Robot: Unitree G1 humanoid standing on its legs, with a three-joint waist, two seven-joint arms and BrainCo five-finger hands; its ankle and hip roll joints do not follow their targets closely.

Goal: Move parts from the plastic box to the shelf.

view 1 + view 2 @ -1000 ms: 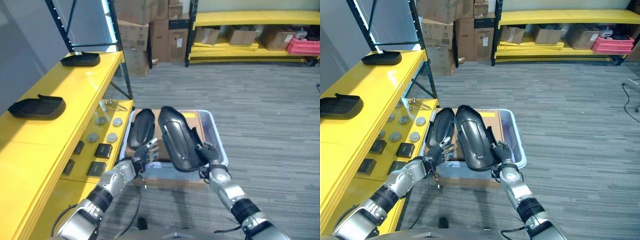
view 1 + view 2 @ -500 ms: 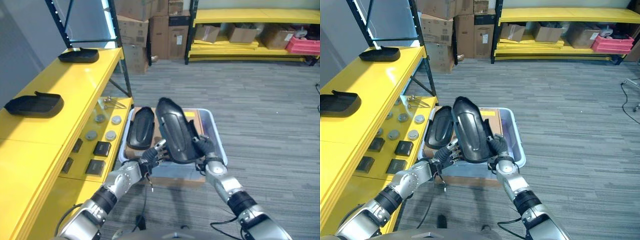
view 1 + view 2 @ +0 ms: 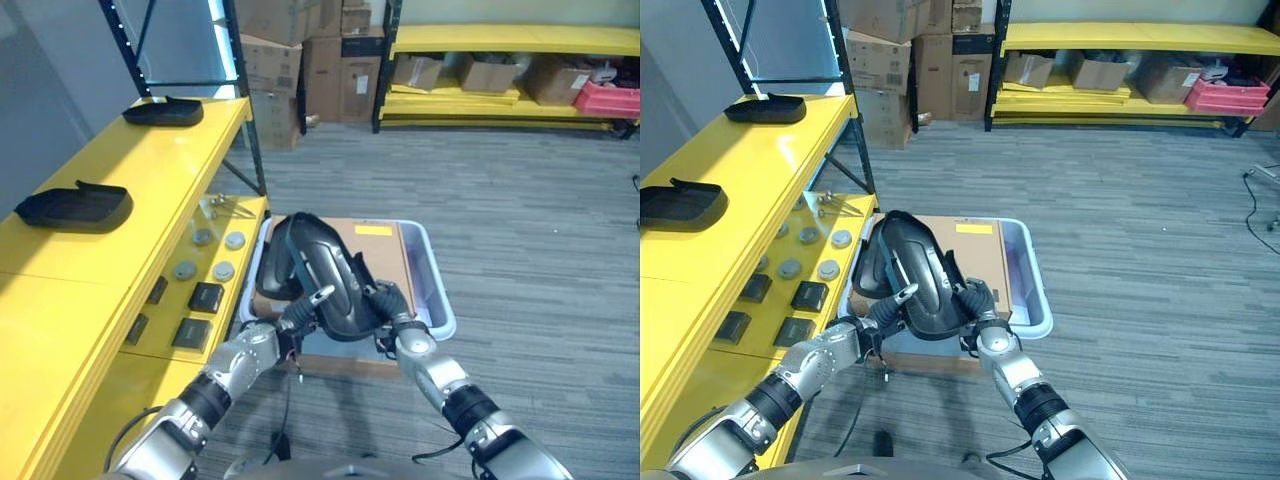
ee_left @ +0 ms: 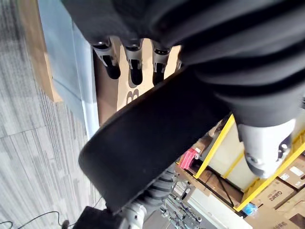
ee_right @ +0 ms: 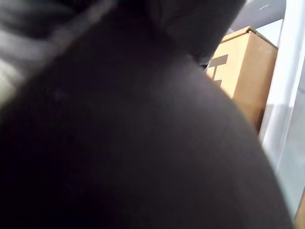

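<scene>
The scene is evenly and brightly lit from overhead, and only soft, faint shadows are cast on the grey carpet. A pale sheen is reflected off the yellow shelf top, and a bright vertical strip of glare is seen along the rack upright at the back. Soft highlights are picked up on the glossy black part. In the head views straight lines are slightly bowed toward the edges. The right wrist view is taken up by a dark, unfocused mass, with a blurred cardboard box beyond. In the left wrist view the near black surface is rendered soft.
</scene>
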